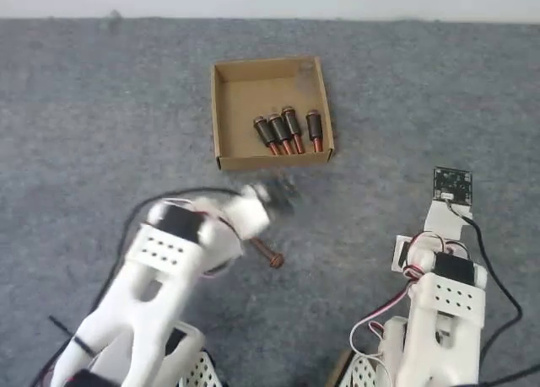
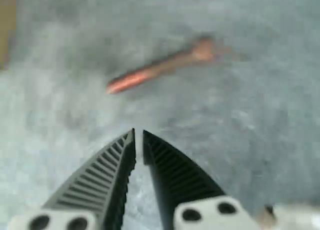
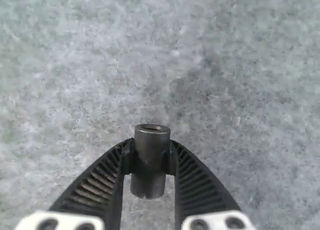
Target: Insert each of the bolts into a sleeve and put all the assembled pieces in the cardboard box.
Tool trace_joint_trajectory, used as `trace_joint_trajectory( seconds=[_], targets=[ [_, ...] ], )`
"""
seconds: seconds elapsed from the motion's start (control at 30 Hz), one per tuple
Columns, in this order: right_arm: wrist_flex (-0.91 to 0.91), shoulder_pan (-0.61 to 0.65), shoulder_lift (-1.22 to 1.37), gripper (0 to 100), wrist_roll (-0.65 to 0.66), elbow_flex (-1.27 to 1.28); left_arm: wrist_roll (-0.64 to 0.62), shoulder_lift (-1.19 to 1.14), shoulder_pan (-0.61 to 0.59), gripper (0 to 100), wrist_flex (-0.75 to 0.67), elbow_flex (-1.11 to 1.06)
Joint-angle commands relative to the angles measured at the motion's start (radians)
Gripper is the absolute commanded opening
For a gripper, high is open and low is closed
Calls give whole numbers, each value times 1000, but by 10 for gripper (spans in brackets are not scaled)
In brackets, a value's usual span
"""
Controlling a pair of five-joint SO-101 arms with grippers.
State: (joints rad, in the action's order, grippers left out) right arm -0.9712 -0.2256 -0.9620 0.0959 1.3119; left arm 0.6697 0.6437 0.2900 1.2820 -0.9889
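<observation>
A copper-coloured bolt [image 1: 267, 253] lies loose on the grey carpet beside my left arm, and the left wrist view has it as a blurred bolt [image 2: 160, 69] ahead of the fingertips. My left gripper [image 2: 138, 136] hangs above the carpet, shut with nothing in it; from above the left gripper [image 1: 272, 195] sits between the bolt and the box. My right gripper [image 3: 150, 146] is shut on a black sleeve [image 3: 150, 162], held upright with its hole facing up. The cardboard box [image 1: 224, 109] holds several assembled pieces [image 1: 289, 131] side by side.
The right arm [image 1: 443, 298] stands at the lower right, well apart from the box. Black cables run beside both arm bases. Grey carpet lies between the two arms and around the box. A tan strip of the box [image 2: 6, 29] shows at the left wrist view's edge.
</observation>
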Motion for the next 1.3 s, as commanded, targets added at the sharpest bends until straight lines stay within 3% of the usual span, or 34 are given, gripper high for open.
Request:
trace_joint_trajectory(
  seconds=[0.0, 0.1, 0.47, 0.9, 1.27],
  targets=[
    [18, -13, -30, 6, 68, -3, 137, 46, 163, 130, 57, 45],
    [18, -15, -30, 6, 86, 9, 173, 43, 221, 186, 54, 45],
    [18, -5, -30, 6, 89, 12, 238, 34, 281, 188, -66, 47],
    [18, -5, -38, 6, 137, 29, 259, -402, 272, 188, -120, 252],
    [18, -4, -35, 6, 138, 29, 281, -523, 201, 188, -183, 257]
  ],
)
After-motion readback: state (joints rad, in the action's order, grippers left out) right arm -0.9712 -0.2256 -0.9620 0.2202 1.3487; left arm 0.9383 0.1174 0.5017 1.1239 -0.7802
